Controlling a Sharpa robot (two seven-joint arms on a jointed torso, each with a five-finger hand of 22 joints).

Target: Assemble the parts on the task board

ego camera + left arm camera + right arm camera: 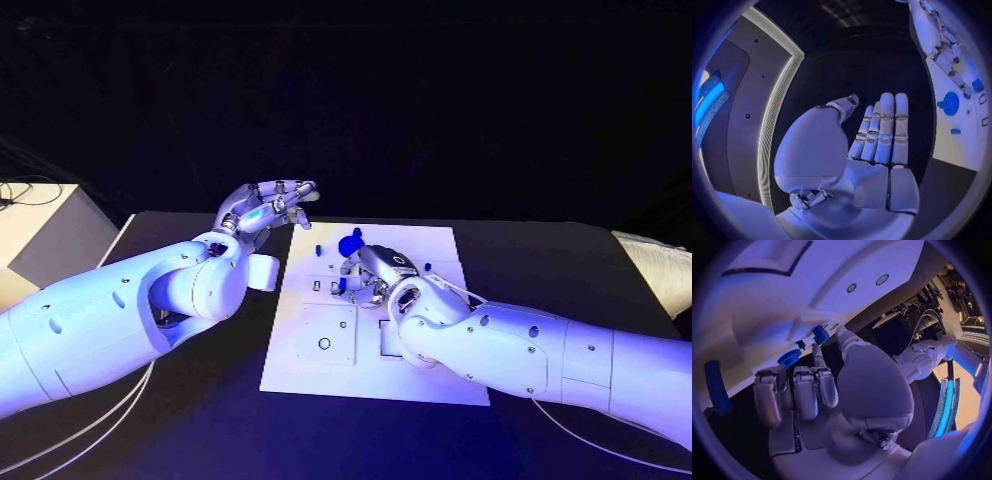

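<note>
Head view shows us the white board [325,372] lying in the middle of the black table [548,255], with only our left hand up near its far end. Our left hand [268,207] hovers off the board's far left corner, fingers straight and a little apart, palm bare; the left wrist view confirms it has hold of nothing. Our right hand [378,272] is down over the middle of the board, fingers curled in toward the surface. We cannot tell whether it has a piece between them.

A round blue part [351,243] sits on the board just beyond the right hand. In the right wrist view we also see a small blue block [821,334] beside it and a long blue bar [714,388] well apart.

We judge the job far from finished: several pieces look loose, and the sockets nearer us seem unfilled.
</note>
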